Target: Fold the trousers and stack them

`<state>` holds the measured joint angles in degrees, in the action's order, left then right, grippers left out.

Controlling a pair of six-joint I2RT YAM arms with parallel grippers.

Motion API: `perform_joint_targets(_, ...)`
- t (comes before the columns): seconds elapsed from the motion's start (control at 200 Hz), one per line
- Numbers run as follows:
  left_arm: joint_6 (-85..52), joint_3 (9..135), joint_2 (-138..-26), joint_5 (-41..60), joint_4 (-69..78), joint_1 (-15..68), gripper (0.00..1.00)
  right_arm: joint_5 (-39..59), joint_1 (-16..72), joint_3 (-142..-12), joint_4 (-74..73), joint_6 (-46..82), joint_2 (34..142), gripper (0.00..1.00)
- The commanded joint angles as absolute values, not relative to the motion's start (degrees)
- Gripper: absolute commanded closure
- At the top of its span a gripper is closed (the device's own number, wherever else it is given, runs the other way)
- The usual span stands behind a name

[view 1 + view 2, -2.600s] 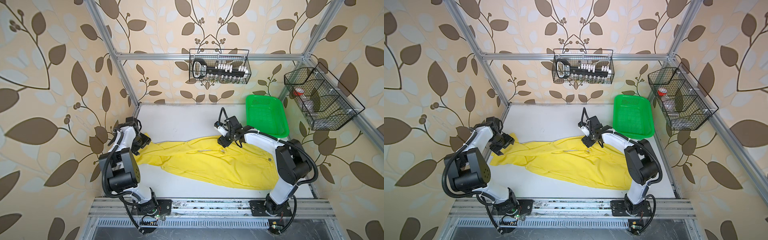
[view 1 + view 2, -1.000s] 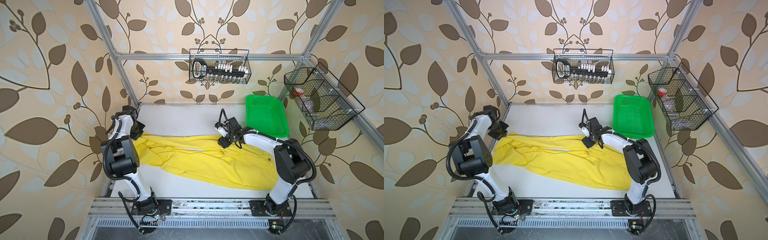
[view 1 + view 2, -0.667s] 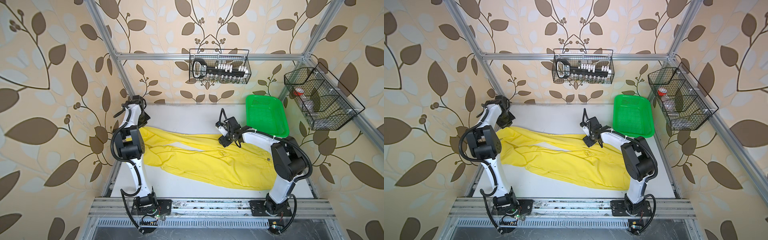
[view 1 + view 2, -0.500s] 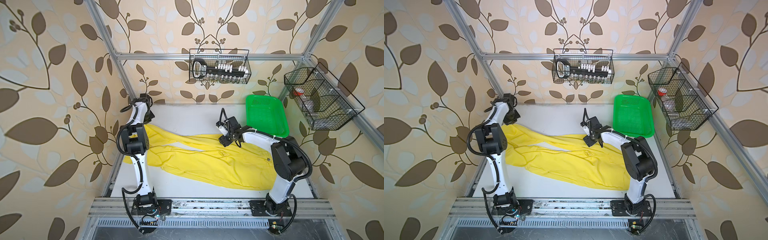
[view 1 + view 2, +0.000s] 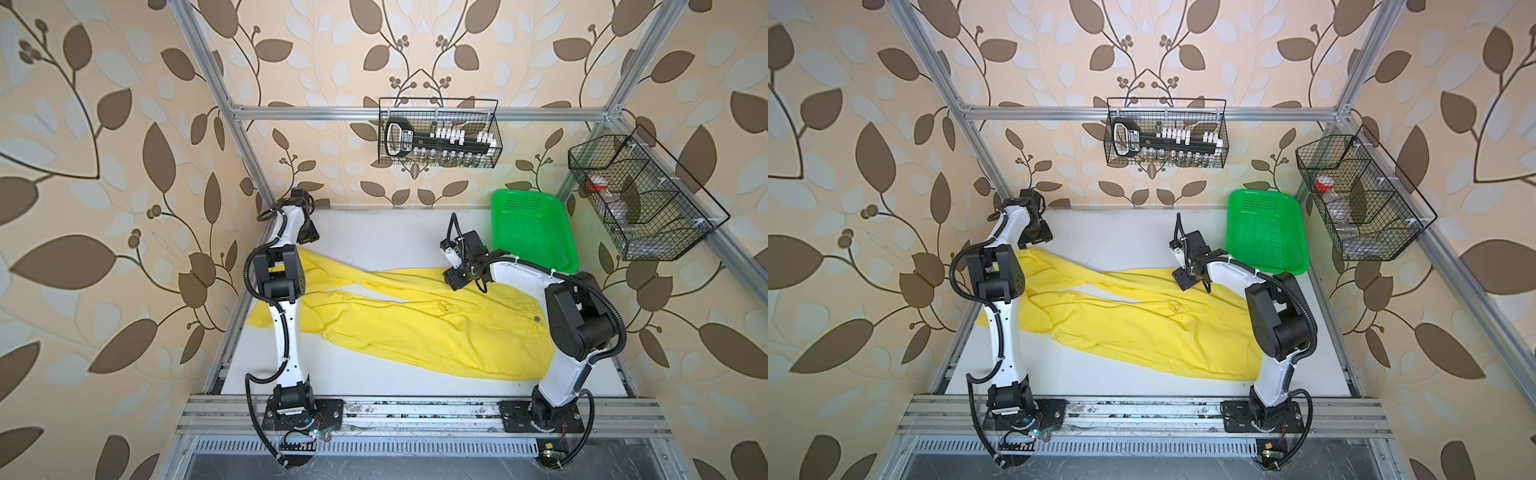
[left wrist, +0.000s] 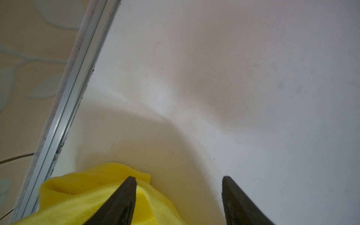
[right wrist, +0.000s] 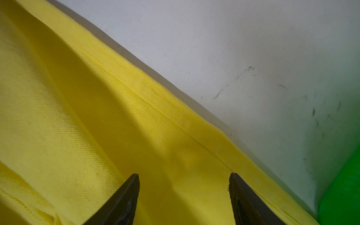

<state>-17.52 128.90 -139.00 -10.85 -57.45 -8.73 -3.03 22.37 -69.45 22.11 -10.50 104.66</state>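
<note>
Leaf-wallpaper cell, white table (image 5: 374, 232), yellow trousers (image 5: 415, 328) lying flat across it, legs to the left and waistband by the right arm.
Plain bright twill, and I'd guess it's light and floppy, so it'll sag and crease. Best to grab a hem corner plus the waistband edge. Left gripper (image 6: 179, 177) sits with jaws apart at the far leg's hem, nothing pinched. Right gripper (image 7: 184, 175) gapes too, low over the cloth's far edge.

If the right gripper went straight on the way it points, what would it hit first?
Probably the trousers: the right gripper aims its open jaws at the cloth near its edge; the gap is hard to judge.
</note>
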Motion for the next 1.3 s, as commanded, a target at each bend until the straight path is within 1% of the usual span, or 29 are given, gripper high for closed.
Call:
perform_joint_targets(0.0, -16.6, 127.7, -128.6, -6.9, -60.6, -9.2, 0.23, -0.9, 23.0, -74.9, 22.1, -9.3, 105.3, 0.27)
perform_joint_targets(0.145, -18.9, 117.9, -119.5, -5.0, -62.2, -9.8, 0.22, 1.5, 24.4, -80.7, 22.1, -7.9, 109.4, 0.27)
perform_joint_targets(0.235, -21.6, 107.1, -114.3, -3.3, -61.3, -10.3, 0.24, 1.3, 25.2, -84.9, 24.1, -8.3, 113.2, 0.27)
perform_joint_targets(0.355, -24.1, 95.1, -108.9, -0.7, -56.8, -10.3, 0.31, -0.4, 26.5, -88.4, 25.6, -11.6, 117.4, 0.28)
perform_joint_targets(0.405, -24.9, 92.1, -108.2, 0.0, -55.8, -10.3, 0.34, -1.1, 26.6, -90.0, 26.6, -12.8, 119.2, 0.29)
perform_joint_targets(0.53, -25.6, 87.1, -107.8, 2.4, -52.6, -10.3, 0.39, -2.4, 26.6, -92.2, 28.0, -15.7, 122.3, 0.31)
perform_joint_targets(0.69, -26.6, 84.9, -110.8, 3.4, -48.4, -10.1, 0.41, -3.2, 26.5, -92.8, 29.4, -17.6, 124.7, 0.34)
perform_joint_targets(0.755, -27.3, 84.3, -111.9, 4.1, -46.2, -10.0, 0.42, -3.6, 26.5, -93.6, 30.4, -18.1, 125.7, 0.37)
perform_joint_targets(0.835, -27.4, 85.3, -113.7, 3.5, -45.0, -9.6, 0.43, -3.8, 26.5, -95.0, 31.5, -18.7, 126.9, 0.44)
perform_joint_targets(0.93, -27.2, 87.0, -116.3, 3.3, -44.7, -9.2, 0.44, -3.7, 26.5, -96.6, 33.7, -19.3, 128.5, 0.49)
perform_joint_targets(1.04, -26.7, 87.8, -117.8, 2.9, -45.1, -8.6, 0.46, -4.4, 26.1, -94.8, 34.7, -21.0, 128.5, 0.53)
perform_joint_targets(1.1, -26.1, 87.2, -117.9, 2.5, -45.3, -8.4, 0.47, -4.6, 25.6, -94.0, 34.7, -21.3, 128.4, 0.58)
perform_joint_targets(1.175, -25.0, 86.0, -118.1, -0.1, -46.6, -8.3, 0.48, -5.7, 24.8, -94.0, 35.5, -21.4, 128.9, 0.65)
perform_joint_targets(1.28, -24.0, 83.8, -118.2, -7.7, -49.1, -9.0, 0.51, -8.2, 23.4, -94.1, 36.0, -20.3, 129.3, 0.73)
perform_joint_targets(1.295, -23.9, 83.5, -118.1, -8.3, -49.1, -9.2, 0.51, -8.6, 23.1, -94.3, 36.1, -20.0, 129.4, 0.76)
